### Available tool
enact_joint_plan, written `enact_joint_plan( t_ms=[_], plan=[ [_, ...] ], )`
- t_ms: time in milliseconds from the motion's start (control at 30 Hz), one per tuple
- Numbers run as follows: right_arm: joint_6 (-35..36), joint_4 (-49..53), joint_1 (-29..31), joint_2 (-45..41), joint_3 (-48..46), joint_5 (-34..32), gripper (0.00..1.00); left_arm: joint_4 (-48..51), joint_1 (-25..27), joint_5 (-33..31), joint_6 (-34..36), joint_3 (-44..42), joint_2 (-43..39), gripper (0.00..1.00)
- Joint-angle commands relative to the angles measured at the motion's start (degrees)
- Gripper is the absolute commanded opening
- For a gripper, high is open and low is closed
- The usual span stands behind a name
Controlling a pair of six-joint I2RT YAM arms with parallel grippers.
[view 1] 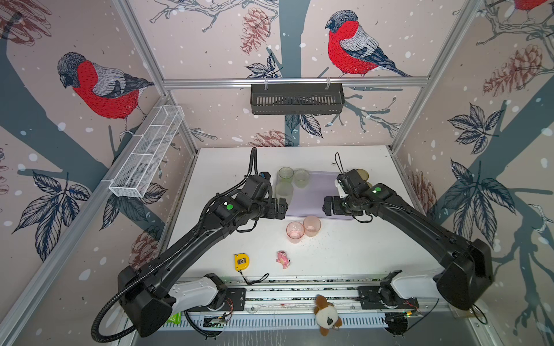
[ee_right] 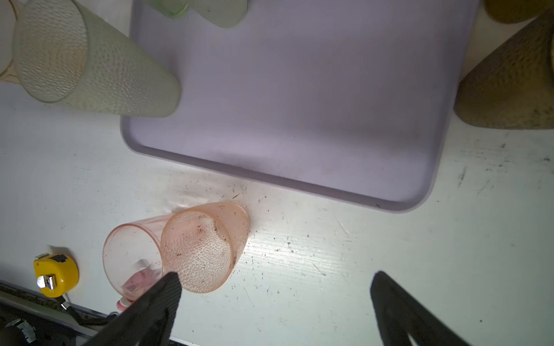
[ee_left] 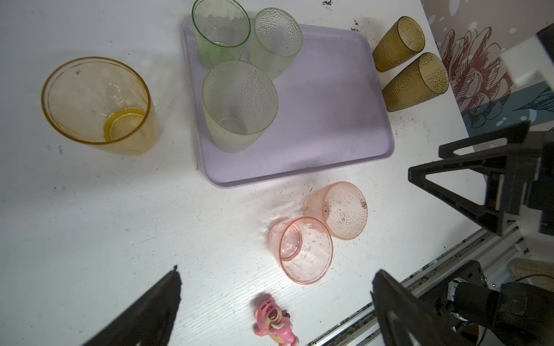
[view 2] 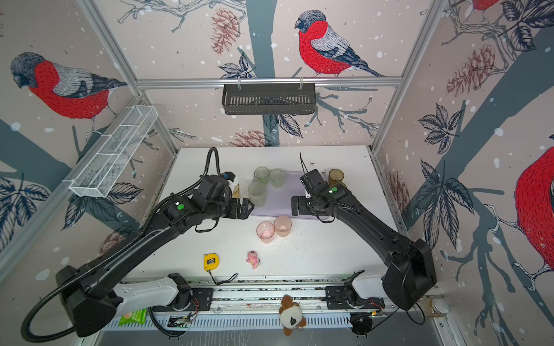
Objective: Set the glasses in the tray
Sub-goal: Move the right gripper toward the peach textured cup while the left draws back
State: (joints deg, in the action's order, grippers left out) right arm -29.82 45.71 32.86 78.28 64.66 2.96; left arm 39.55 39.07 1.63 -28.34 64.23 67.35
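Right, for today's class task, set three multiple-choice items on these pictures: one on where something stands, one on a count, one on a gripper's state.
1. Where do the two pink glasses stand?
A. On the tray
B. On the table, just off the tray's near edge
C. In the black basket

2. How many glasses stand on the tray?
A. Three
B. Five
C. None

3. What state is the left gripper in?
A. Shut on a pink glass
B. Shut on the tape measure
C. Open, holding nothing

Answers:
1 B: both wrist views show white table under them, outside the tray's rim.
2 A: only the green glass and two frosted glasses stand inside its rim.
3 C: its jaws stand wide apart with only table between them.
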Motion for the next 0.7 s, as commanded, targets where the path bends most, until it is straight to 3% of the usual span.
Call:
enact_joint_plan(
  t_ms=[0,300,667],
  plan=[
    [2.44,-1.35,0.1,1.25,-0.64,3.3,1.0,-2.12,-0.05,-0.86,1.44,-0.13,-0.08,0.99],
    [7.87,-0.07,0.95,4.79,0.46,6.34,0.99,-3.69,-0.09,3.34,1.61,0.31,1.51,0.99],
    [10.74,0.04,1.67,8.46,0.55,8.66,0.9,-4.75,-0.05,5.03,1.37,-0.12,2.27,0.99]
  ],
)
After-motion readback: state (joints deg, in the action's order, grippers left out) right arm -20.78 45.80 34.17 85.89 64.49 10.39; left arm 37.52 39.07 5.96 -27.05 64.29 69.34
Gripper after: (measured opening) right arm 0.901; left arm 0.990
